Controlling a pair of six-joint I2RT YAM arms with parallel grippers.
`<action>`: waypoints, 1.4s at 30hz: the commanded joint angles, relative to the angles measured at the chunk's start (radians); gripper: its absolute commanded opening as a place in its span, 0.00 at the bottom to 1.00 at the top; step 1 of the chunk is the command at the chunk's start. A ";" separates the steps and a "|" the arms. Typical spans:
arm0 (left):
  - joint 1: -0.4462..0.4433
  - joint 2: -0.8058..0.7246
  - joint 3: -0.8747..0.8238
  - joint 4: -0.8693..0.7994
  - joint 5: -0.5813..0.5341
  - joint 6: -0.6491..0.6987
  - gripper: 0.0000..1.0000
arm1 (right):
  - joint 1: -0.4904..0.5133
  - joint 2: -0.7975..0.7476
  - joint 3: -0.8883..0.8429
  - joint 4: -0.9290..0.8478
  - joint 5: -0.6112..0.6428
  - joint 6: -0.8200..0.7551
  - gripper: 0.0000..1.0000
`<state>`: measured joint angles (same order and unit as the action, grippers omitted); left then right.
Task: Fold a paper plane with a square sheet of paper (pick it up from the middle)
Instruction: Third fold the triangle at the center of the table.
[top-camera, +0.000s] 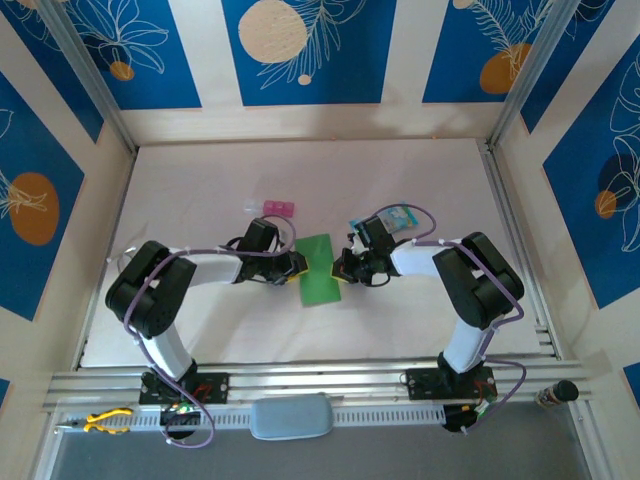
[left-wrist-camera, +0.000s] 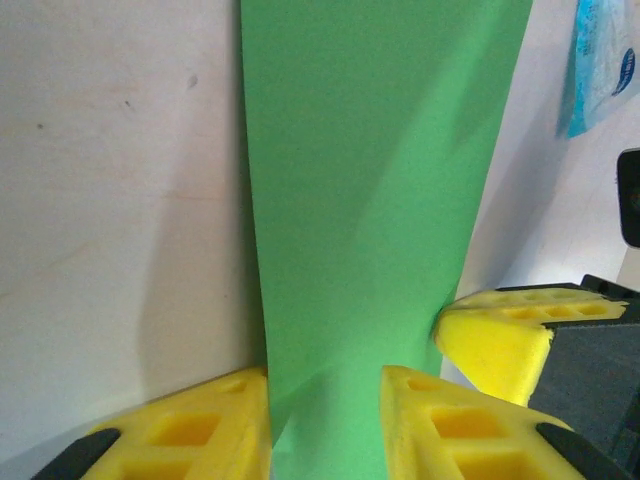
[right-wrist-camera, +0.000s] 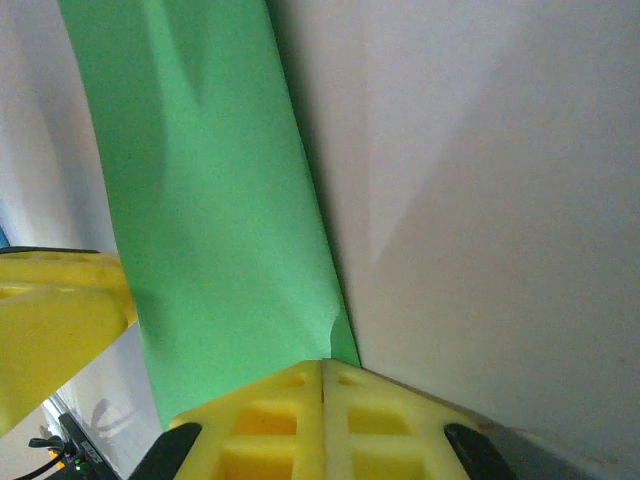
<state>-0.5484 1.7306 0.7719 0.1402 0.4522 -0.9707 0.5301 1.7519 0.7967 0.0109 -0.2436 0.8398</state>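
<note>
The square sheet of paper (top-camera: 318, 268), bright green, lies as a narrow rectangle in the middle of the table; a paper plane is out of view. My left gripper (top-camera: 298, 266) is at its left edge. In the left wrist view its yellow fingers stand apart (left-wrist-camera: 325, 420), open, and the paper (left-wrist-camera: 370, 200) runs up between them. My right gripper (top-camera: 340, 268) is at the right edge. In the right wrist view its pads meet (right-wrist-camera: 322, 365), shut on the edge of the paper (right-wrist-camera: 210, 200), which looks slightly raised there.
A small pink block (top-camera: 272, 208) sits behind the left gripper. A pale blue printed packet (top-camera: 398, 217) lies behind the right gripper, seen also in the left wrist view (left-wrist-camera: 600, 60). Printed blue walls and metal rails enclose the table.
</note>
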 joint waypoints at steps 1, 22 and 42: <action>-0.004 -0.030 -0.020 0.041 -0.017 -0.014 0.35 | 0.011 0.032 -0.013 -0.100 0.015 -0.015 0.05; 0.009 -0.045 -0.049 0.073 -0.007 -0.044 0.20 | 0.011 0.026 -0.010 -0.110 0.020 -0.018 0.05; 0.011 -0.127 -0.045 -0.055 -0.045 -0.050 0.01 | 0.177 -0.254 0.019 -0.182 0.255 -0.204 0.45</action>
<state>-0.5449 1.6329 0.7185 0.1543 0.4294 -1.0164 0.6540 1.5635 0.7971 -0.1081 -0.1123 0.7288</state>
